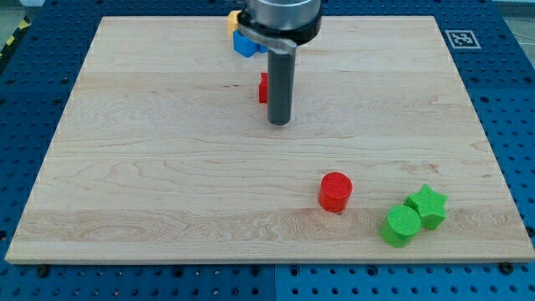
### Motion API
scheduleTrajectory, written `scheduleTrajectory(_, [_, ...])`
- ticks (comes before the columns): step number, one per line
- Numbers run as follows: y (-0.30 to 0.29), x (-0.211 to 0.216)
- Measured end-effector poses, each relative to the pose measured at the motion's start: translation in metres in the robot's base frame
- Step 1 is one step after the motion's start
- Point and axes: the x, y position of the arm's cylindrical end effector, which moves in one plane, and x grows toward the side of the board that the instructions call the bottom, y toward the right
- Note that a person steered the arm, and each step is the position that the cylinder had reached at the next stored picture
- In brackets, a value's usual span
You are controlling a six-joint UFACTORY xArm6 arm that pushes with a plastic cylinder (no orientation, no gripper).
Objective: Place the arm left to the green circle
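The green circle point(401, 225), a short round block, lies near the view's bottom right of the wooden board point(150, 167). It touches a green star block point(428, 205) just to its upper right. My tip point(279, 122) is the lower end of the dark rod, near the middle of the board's upper half. It stands well up and to the left of the green circle, far apart from it.
A red round block point(335, 191) lies left of and a little above the green circle. A red block point(263, 87) is partly hidden behind the rod. A blue block point(246, 43) and a yellow block point(231, 18) sit at the board's top edge.
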Motion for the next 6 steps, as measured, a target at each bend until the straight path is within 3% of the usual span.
scheduleTrajectory(3, [-0.005,-0.046])
scheduleTrajectory(5, [0.023,-0.025])
scheduleTrajectory(6, [0.032,-0.044])
